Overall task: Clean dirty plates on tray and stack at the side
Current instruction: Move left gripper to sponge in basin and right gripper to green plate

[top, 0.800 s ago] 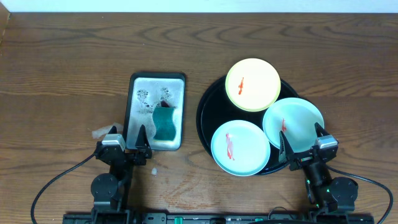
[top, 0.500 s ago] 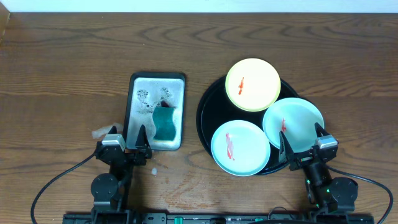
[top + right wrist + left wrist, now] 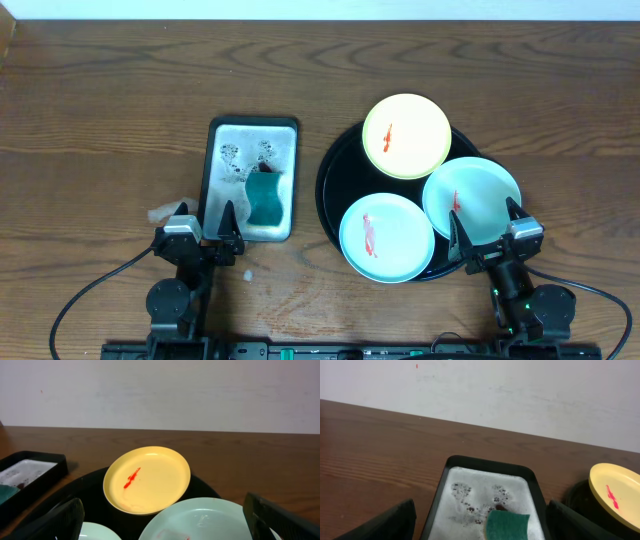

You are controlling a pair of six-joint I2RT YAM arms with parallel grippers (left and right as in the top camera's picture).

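Note:
Three plates sit on the round black tray (image 3: 335, 170). The pale yellow plate (image 3: 406, 136) with a red smear is at the back; it also shows in the right wrist view (image 3: 147, 479) and the left wrist view (image 3: 616, 494). A mint-blue plate (image 3: 387, 238) with a red smear is at the front left. The other mint-blue plate (image 3: 472, 198) is at the right, also smeared, and also shows in the right wrist view (image 3: 210, 520). My left gripper (image 3: 202, 227) is open and empty in front of the soapy tray. My right gripper (image 3: 487, 232) is open and empty at the right plate's near edge.
A rectangular dark-rimmed tray (image 3: 252, 150) of soapy foam holds a green sponge (image 3: 264, 196), left of the black tray. A small crumpled clear scrap (image 3: 160, 212) lies on the wooden table by my left gripper. A white wall runs along the back.

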